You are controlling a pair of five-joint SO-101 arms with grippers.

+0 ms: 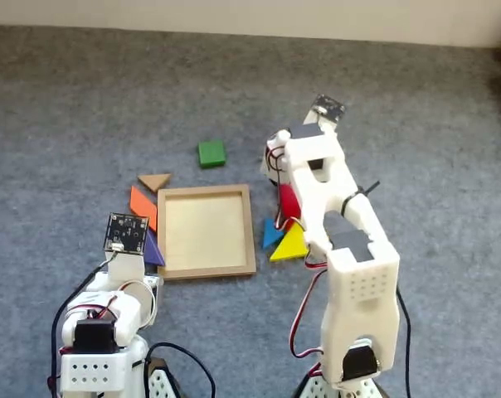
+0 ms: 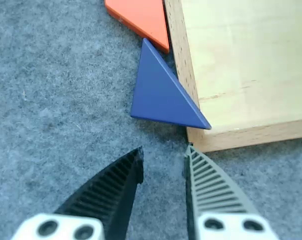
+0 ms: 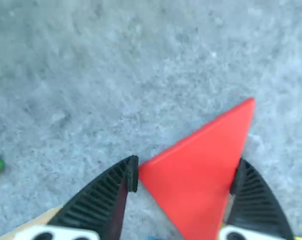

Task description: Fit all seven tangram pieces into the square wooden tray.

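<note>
Evidently nothing is placed yet: the tray (image 1: 206,232) sits empty, the right hand (image 3: 185,171) grasps the red triangle (image 3: 198,187), and the left hand (image 2: 163,159) hangs released.

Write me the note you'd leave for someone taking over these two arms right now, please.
Left gripper: open, holding nothing, over the carpet by a corner of the tray.
Right gripper: at the red triangle; I cannot tell whether it grips it.
Pieces: dark blue triangle and orange piece beside the tray's left side; tan triangle and green square beyond it; light blue piece and yellow triangle to its right.
Done: no piece is in the tray.
Left: all seven.
</note>
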